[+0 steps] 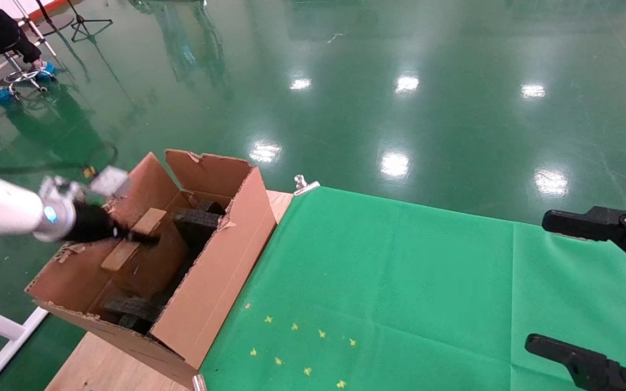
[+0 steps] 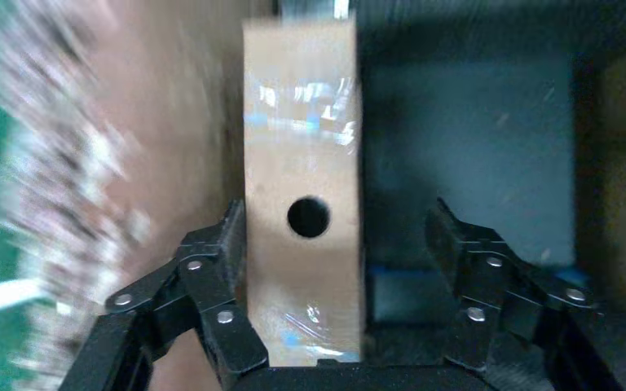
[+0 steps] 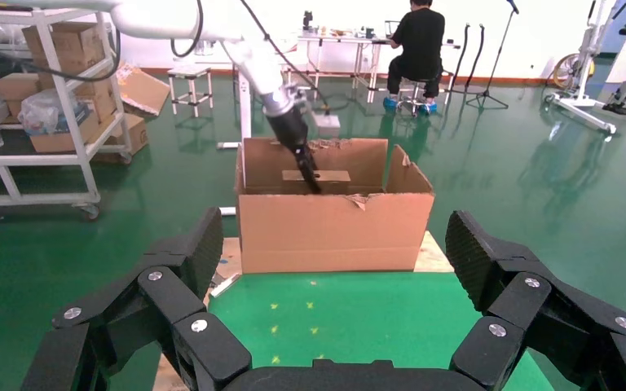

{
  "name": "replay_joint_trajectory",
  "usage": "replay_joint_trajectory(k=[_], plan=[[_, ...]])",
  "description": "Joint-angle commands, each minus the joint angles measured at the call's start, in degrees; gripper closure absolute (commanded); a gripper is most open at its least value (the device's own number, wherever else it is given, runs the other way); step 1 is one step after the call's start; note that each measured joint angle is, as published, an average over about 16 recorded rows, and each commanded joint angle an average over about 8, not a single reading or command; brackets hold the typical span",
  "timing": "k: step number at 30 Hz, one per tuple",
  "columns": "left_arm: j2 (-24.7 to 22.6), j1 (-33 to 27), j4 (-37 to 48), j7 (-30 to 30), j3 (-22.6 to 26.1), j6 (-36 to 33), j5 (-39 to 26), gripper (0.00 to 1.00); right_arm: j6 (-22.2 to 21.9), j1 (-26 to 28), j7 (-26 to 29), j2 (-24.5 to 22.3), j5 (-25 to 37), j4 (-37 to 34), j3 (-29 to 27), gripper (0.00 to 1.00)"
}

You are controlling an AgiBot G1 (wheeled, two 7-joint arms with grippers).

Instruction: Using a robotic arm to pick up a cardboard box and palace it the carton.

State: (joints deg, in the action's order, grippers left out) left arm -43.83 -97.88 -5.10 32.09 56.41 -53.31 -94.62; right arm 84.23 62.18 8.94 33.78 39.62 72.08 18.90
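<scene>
Bright overhead lamps; glare patches on floor point(image 1: 400, 108) beyond carton point(image 1: 220, 255). Left wrist view: heavy motion blur, dim inside carton.

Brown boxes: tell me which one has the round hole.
The small cardboard box between the left gripper's fingers, inside the big flapped carton, which shows none.

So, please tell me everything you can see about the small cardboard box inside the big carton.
The cardboard box is small, slim and rectangular, of brown card with glossy tape on its face and a round hole in one side. It sits tilted inside the carton, among dark foam pieces. The left gripper is around it with jaws spread: one finger lies against its edge, the other stands clear, so it is not clamped.
</scene>
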Motion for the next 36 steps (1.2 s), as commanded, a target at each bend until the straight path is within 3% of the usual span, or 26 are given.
replay_joint_trajectory(k=[1, 13, 21, 36], plan=[[0.87, -1.48, -1.0, -0.66, -0.51, -0.97, 0.71, 0.0, 0.0, 0.0, 0.0, 0.0, 0.0, 0.0, 0.0, 0.0], [10.43, -5.65, -17.92, 0.25, -3.01, -11.87, 5.28, 0.0, -0.02, 0.0, -0.01, -0.01, -0.01, -0.01, 0.01, 0.0], [10.61, -4.89, -20.17, 0.2, -3.32, -12.99, 5.68, 0.0, -0.02, 0.0, -0.01, -0.01, -0.03, -0.02, 0.02, 0.0], [10.23, 4.46, -31.27, -4.69, -11.73, -17.48, 16.37, 0.0, -0.02, 0.0, -0.02, -0.01, -0.04, -0.03, 0.03, 0.0]])
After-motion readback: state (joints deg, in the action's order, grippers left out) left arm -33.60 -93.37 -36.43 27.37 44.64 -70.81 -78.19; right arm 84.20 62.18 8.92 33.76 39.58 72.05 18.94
